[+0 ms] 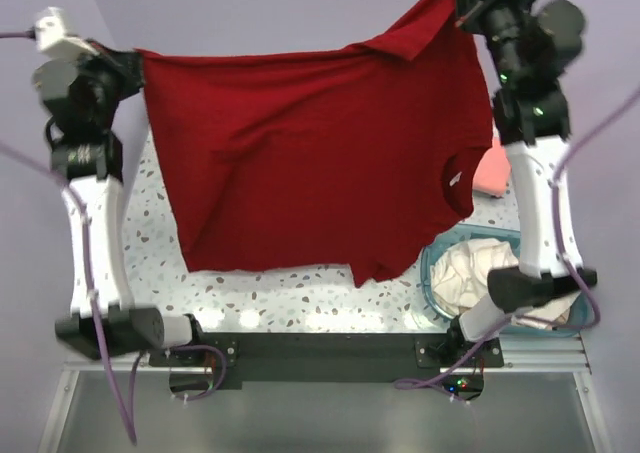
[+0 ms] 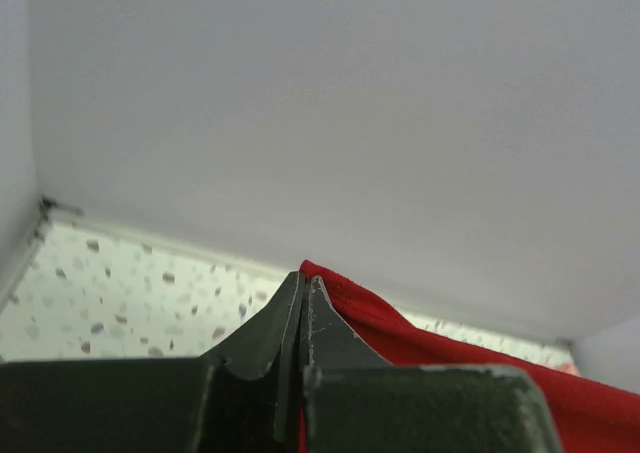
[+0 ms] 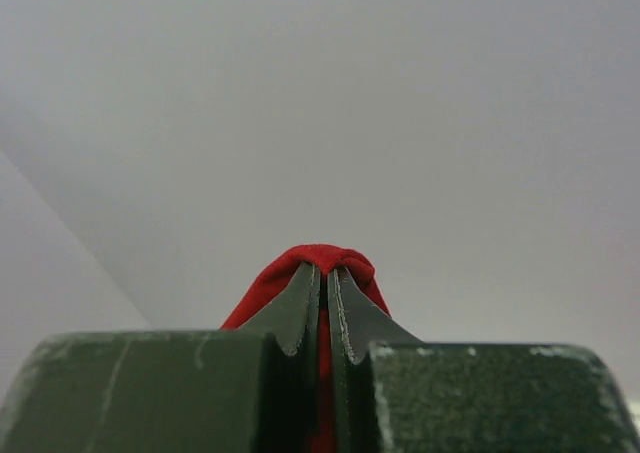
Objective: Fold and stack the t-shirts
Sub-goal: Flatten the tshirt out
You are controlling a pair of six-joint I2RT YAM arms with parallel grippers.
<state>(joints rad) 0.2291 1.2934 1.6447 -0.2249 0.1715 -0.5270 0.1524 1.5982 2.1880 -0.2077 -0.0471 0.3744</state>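
A large dark red t-shirt (image 1: 310,153) hangs spread in the air between both arms, its neck opening at the right and its lower edge just above the table. My left gripper (image 1: 140,68) is shut on its upper left corner; red cloth (image 2: 420,338) shows beside the closed fingers (image 2: 325,328). My right gripper (image 1: 462,8) is shut on the upper right edge, with a bunch of red cloth (image 3: 320,258) over the fingertips (image 3: 352,313). A salmon-pink t-shirt (image 1: 492,168) lies at the right. Cream-white t-shirts (image 1: 478,273) fill the teal basket (image 1: 432,273).
The speckled table (image 1: 290,293) shows below the hanging shirt and at the left. Pale walls (image 1: 250,8) rise close behind and beside the arms. The basket stands at the table's near right corner, beside the right arm's base.
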